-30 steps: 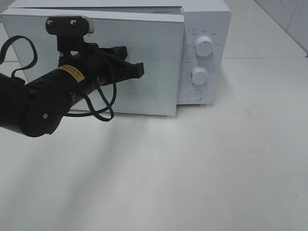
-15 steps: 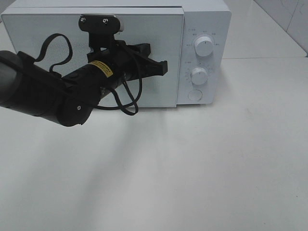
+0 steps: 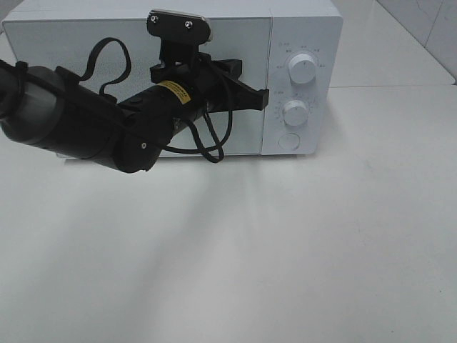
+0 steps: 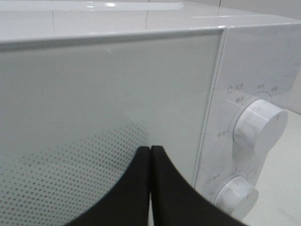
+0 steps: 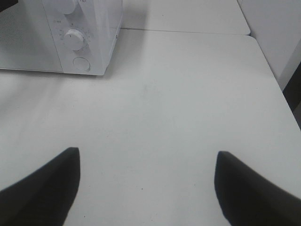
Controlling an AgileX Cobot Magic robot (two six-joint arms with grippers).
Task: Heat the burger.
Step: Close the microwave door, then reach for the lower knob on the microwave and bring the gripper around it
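Note:
The burger is out of view in every frame. A white microwave [image 3: 303, 28] stands at the back of the table, its frosted door [image 3: 71, 50] flush with the front. My left gripper [image 3: 260, 100] is shut with nothing in it, its tips pressed against the door's right edge beside the control panel. The left wrist view shows the same closed fingertips [image 4: 150, 149] against the door [image 4: 94, 94]. My right gripper [image 5: 146, 188] hangs open and empty above bare tabletop, well away from the microwave [image 5: 89, 28].
The control panel carries an upper knob [image 3: 303, 70], a lower knob [image 3: 295, 112] and a round button [image 3: 288, 141]. The white table [image 3: 285, 250] spreads out in front of the microwave. A table edge [image 5: 263, 52] runs along the right in the right wrist view.
My left arm swept to the right along the door, and the door swung from ajar to flush with the microwave's front. The right gripper stayed still.

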